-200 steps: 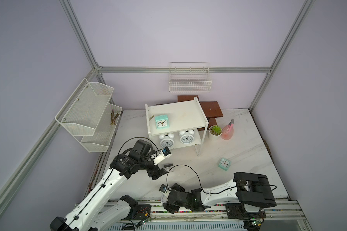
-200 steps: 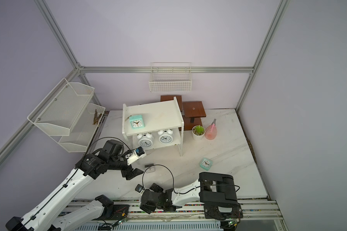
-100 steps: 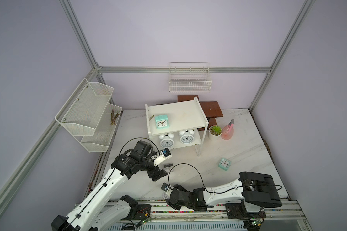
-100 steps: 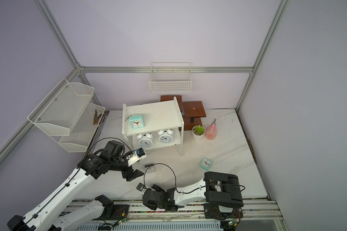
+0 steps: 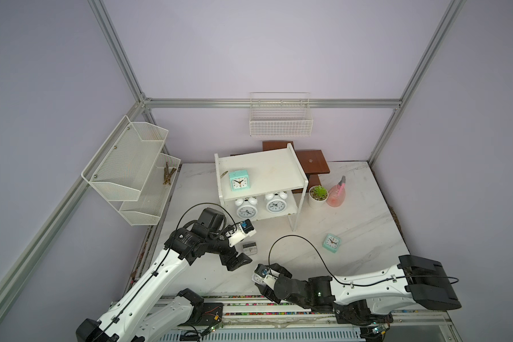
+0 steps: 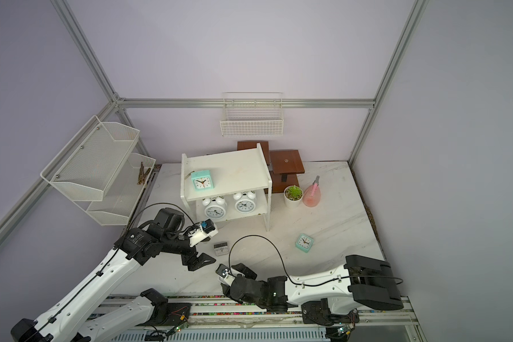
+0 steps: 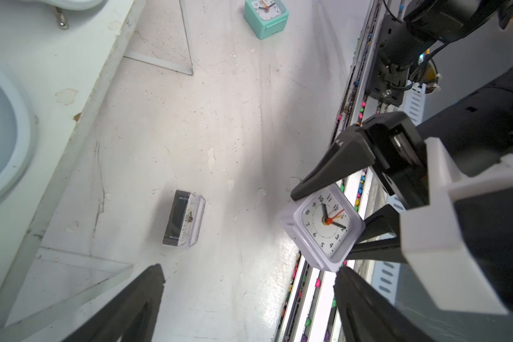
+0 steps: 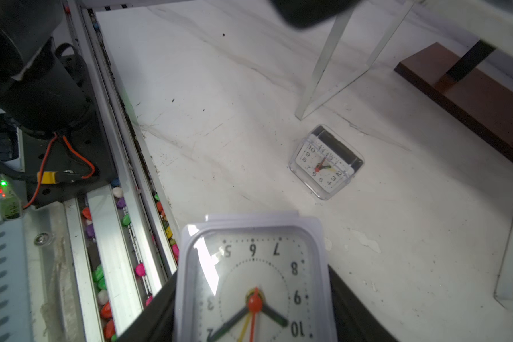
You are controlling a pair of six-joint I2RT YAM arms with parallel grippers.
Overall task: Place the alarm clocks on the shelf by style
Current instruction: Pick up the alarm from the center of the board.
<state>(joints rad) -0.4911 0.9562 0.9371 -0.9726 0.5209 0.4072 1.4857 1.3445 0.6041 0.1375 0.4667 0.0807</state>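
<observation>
We hold the white clock (image 8: 252, 281) clamped in our right gripper (image 7: 320, 228) at the table's (image 5: 353, 213) front edge, perhaps clear of it. Our left gripper (image 5: 239, 262) hangs spread near the dark clock (image 5: 250, 248). Next: carry ours to the left gripper, to hand it over.

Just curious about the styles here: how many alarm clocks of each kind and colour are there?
Round white twin-bell clocks: 2
Mint green square clocks: 2
White square clock: 1
Dark-framed clear square clock: 1
Total: 6

Twin high overviews; two close wrist views.
</observation>
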